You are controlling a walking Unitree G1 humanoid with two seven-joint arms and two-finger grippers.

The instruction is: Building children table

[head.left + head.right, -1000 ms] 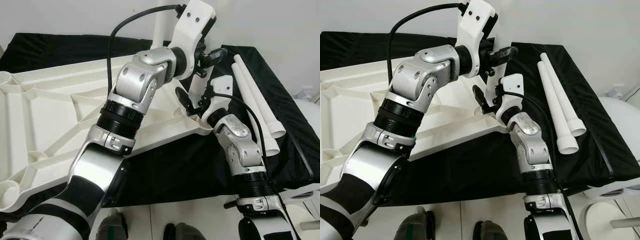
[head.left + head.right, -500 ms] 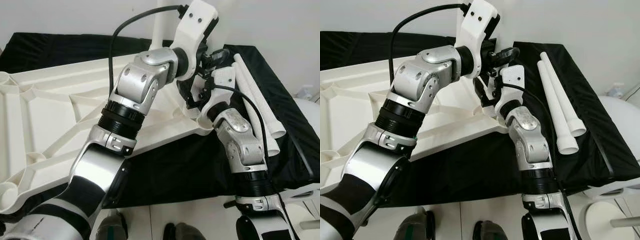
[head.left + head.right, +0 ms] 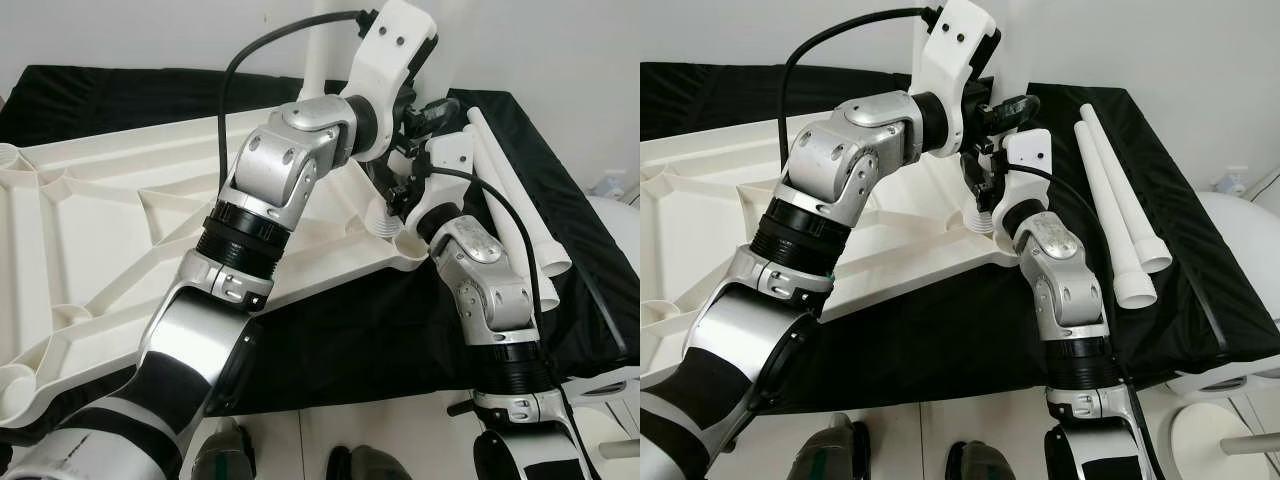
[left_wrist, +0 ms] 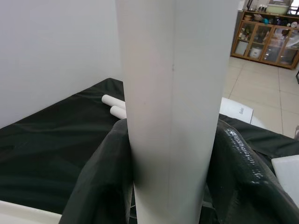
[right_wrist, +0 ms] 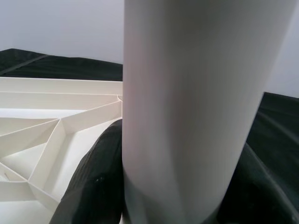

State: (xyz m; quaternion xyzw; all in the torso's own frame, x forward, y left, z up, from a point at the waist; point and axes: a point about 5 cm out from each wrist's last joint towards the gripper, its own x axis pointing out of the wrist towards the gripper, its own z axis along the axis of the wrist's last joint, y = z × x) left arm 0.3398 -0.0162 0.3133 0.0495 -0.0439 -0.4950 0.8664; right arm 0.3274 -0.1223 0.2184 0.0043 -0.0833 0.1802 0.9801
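Gripping the smooth white leg point(image 4: 173, 107) upright, our left gripper point(image 4: 173, 186) and right gripper point(image 5: 180, 196) pinch it over the ribbed tabletop point(image 3: 100, 230).

No readable text, label, brand, number or sign shows in any of the views. The white plastic tube, the white ribbed table top, the black cloth and the silver arms all carry plain, unmarked surfaces, and the wooden cabinet far behind the left claw is too small and blurred to make out any lettering.
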